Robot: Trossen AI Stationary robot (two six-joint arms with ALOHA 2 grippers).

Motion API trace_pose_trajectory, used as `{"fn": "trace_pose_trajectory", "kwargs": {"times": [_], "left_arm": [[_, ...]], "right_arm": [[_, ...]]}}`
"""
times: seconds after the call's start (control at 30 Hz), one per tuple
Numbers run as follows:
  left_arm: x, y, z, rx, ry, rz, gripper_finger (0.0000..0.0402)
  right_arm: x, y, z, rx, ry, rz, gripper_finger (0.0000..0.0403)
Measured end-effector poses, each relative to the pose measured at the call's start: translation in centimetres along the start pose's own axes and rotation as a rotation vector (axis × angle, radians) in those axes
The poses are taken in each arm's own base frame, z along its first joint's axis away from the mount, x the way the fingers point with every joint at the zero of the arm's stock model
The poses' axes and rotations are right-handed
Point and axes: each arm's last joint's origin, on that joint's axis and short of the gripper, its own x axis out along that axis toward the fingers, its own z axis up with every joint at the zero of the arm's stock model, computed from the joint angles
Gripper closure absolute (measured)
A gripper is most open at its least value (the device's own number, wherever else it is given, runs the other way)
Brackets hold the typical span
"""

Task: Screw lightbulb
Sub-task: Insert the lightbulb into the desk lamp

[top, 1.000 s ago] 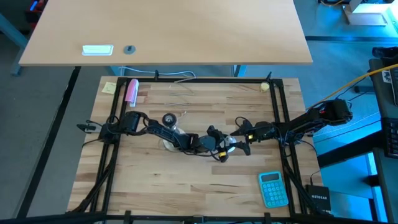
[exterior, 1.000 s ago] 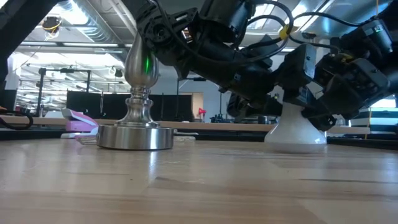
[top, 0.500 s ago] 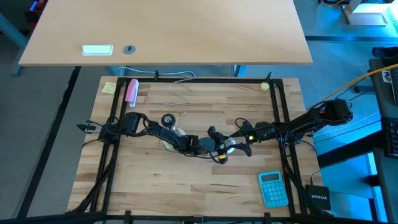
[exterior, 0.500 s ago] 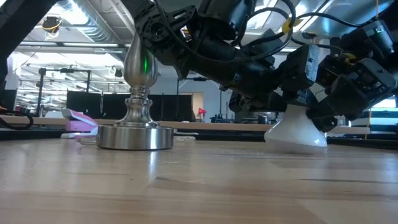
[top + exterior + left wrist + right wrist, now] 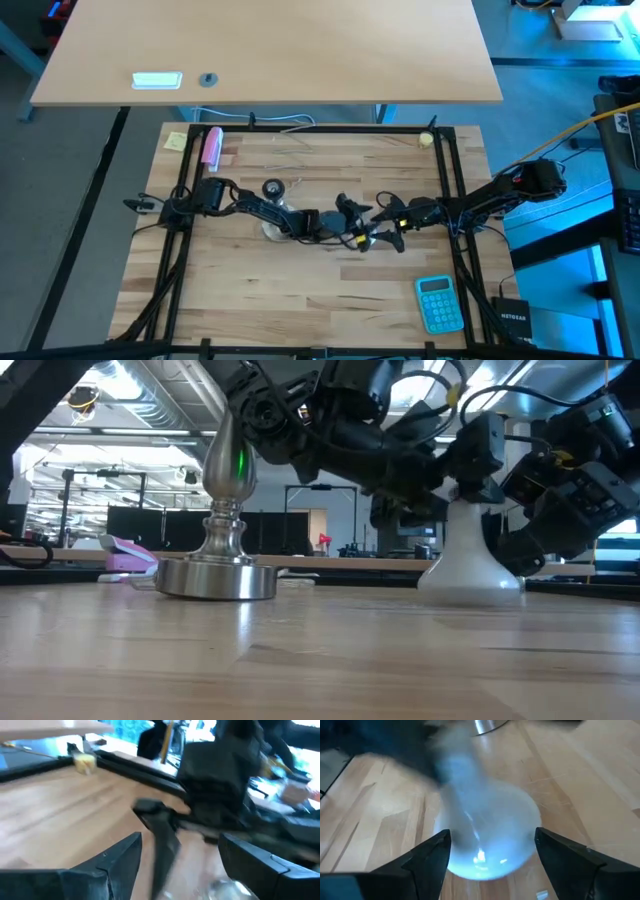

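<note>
The white lightbulb stands on its globe on the table, neck pointing up; it also shows in the high view. My right gripper is open, with a finger on each side of the globe; in the high view it is at the table's middle. My left gripper is open and empty, a little to the far side of the bulb. The shiny metal socket stand stands to the left. My right gripper has its two fingers level beside the globe's widest part, which rests on the table. I cannot tell whether the fingers touch the glass.
A blue calculator lies near the front right. A pink object and a yellow note lie at the far left corner. Black frame rails run along the table's sides.
My left gripper has moved off the bulb upward. The bulb's neck, covered by the grippers before, now shows standing upright. The globe stays on the table.
</note>
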Motion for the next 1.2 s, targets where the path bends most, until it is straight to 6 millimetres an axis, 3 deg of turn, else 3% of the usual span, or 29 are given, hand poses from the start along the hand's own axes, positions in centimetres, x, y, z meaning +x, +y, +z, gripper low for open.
{"fn": "trace_pose_trajectory", "kwargs": {"times": [0.5, 0.7, 0.77, 1.03, 1.2], "left_arm": [[-0.7, -0.2, -2.3, 0.102, 0.202, 0.001, 0.0169], [-0.6, -0.4, -2.0, 0.112, 0.153, -0.019, 0.0244], [-0.6, -0.6, -1.9, 0.124, 0.144, -0.028, 0.025], [-2.6, -2.3, 0.8, 0.161, 0.145, -0.073, 0.025], [-4.8, -3.7, 2.9, 0.24, 0.175, -0.096, 0.025]], "right_arm": [[0.0, -0.1, -0.1, -0.006, 0.005, -0.011, 0.0111], [0.0, -0.1, -0.1, -0.005, 0.003, -0.012, 0.0111], [0.0, -0.1, -0.1, -0.005, 0.002, -0.008, 0.0111], [-0.6, 0.8, 0.7, 0.032, -0.003, 0.193, 0.0111], [-0.9, 1.7, 2.5, 0.067, -0.06, 0.317, 0.0111]]}}
